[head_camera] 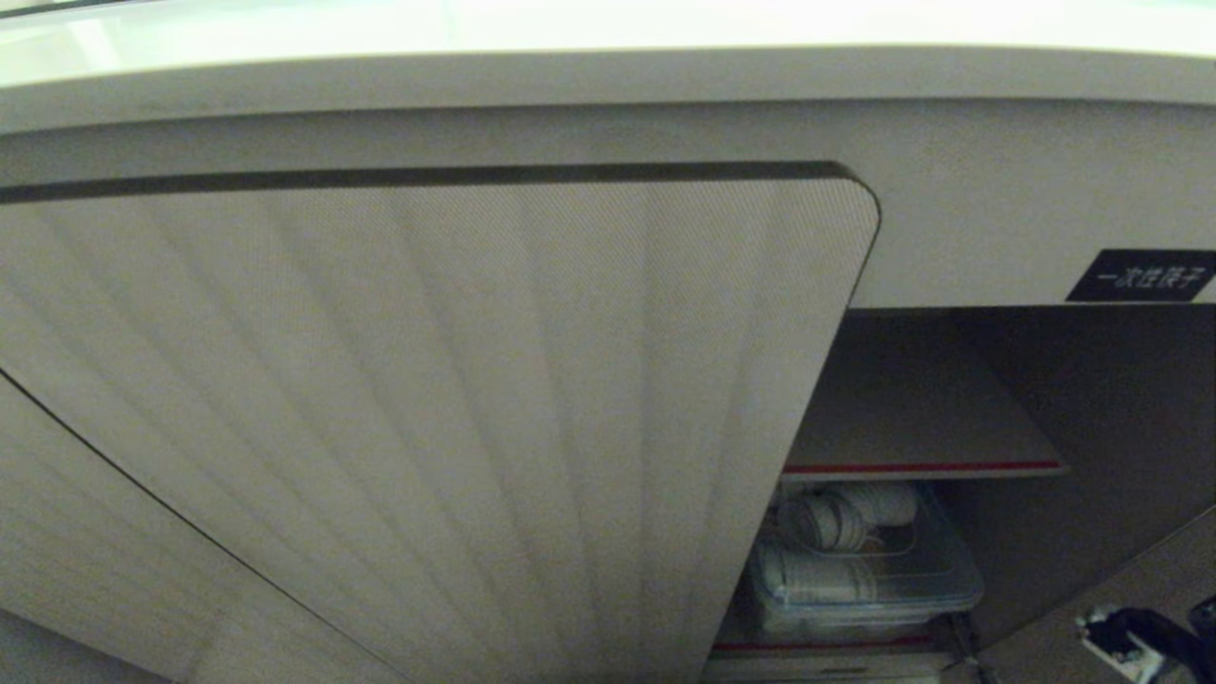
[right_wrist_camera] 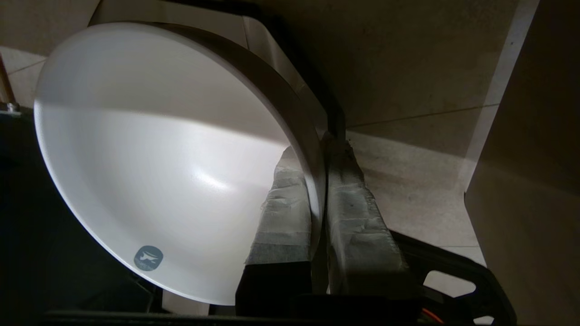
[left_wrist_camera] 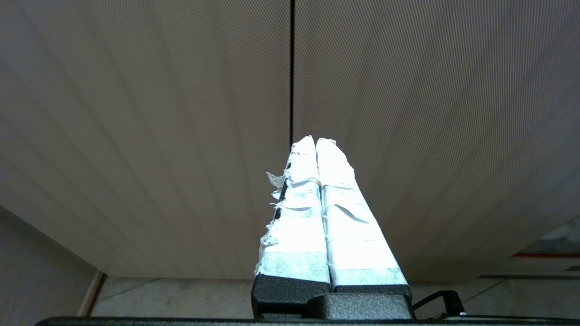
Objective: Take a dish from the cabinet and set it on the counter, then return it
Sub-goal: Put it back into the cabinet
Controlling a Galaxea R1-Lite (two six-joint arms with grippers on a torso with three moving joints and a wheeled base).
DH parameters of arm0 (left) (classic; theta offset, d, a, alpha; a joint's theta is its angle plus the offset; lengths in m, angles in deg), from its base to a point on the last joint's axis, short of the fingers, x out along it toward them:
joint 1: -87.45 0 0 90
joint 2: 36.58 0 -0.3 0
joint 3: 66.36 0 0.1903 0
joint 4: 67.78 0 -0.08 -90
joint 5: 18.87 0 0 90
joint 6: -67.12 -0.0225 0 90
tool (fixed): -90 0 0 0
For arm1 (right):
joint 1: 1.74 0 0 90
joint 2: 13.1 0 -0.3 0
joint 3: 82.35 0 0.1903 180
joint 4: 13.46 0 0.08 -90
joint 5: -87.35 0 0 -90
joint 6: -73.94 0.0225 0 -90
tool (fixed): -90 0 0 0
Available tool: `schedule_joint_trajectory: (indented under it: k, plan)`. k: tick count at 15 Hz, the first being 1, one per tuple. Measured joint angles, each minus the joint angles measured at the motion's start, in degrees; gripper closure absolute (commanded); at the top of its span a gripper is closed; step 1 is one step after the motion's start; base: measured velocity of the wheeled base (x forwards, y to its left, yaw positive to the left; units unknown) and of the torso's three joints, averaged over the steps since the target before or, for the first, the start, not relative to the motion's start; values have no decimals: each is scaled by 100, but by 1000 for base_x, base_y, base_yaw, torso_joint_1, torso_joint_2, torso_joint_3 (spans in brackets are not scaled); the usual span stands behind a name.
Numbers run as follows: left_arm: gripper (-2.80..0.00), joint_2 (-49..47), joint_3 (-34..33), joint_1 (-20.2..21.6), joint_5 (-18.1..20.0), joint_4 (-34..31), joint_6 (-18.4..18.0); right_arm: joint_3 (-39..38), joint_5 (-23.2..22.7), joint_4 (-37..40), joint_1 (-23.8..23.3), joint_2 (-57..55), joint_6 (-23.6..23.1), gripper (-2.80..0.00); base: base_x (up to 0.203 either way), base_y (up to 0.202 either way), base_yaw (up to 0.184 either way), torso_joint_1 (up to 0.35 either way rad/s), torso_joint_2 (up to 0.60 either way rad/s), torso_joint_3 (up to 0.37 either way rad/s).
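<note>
Here the right hand (right_wrist_camera: 317, 149) pinches the dish (right_wrist_camera: 158, 158) rim.

Red-edged shelf (head_camera: 921, 467); clear tub (head_camera: 950, 589) beneath.

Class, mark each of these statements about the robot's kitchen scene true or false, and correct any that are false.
1. The right gripper pinches the rim of the dish. True.
2. The left gripper is wide open. False: its taped fingers are pressed together.
3. The cabinet stands open on its right side. True.
4. The shelf below the red-edged shelf holds nothing. False: a clear tub with white crockery sits there.
5. The left gripper holds a plate. False: it holds nothing and faces a ribbed door.
</note>
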State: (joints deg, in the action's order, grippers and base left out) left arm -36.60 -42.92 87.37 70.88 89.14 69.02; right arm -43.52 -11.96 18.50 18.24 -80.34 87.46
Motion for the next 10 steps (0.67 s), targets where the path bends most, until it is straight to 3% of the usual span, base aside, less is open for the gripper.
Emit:
schedule_joint_trajectory:
  k: [3, 10]
  plan:
    - [0, 0, 0, 0, 0, 0, -1, 162, 118, -99, -135, -268, 41, 0, 0, 0, 0, 0, 0, 0]
    - [0, 0, 1, 0, 0, 0, 0, 205, 119, -826, -176, -634, 1211, 0, 0, 0, 0, 0, 0, 0]
